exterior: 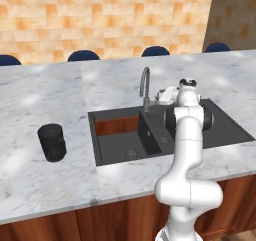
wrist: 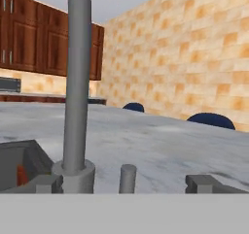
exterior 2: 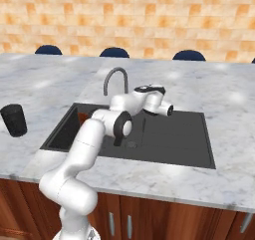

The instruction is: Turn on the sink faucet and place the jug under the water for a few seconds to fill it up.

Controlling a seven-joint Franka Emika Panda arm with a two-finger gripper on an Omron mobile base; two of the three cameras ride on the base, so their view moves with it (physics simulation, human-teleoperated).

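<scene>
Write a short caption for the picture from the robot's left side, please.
White robot arm reaches its open gripper toward the dry tap over the sink; black jug waits on the counter.

Lighting — I am seeing even, bright, diffuse rendered light, with pale patches glaring softly across the marble counter (exterior: 40, 100). The sink basin (exterior: 120, 142) is sitting in dim shade. Sharpness — edges are looking soft and low-resolution throughout; no visible edge distortion.
</scene>
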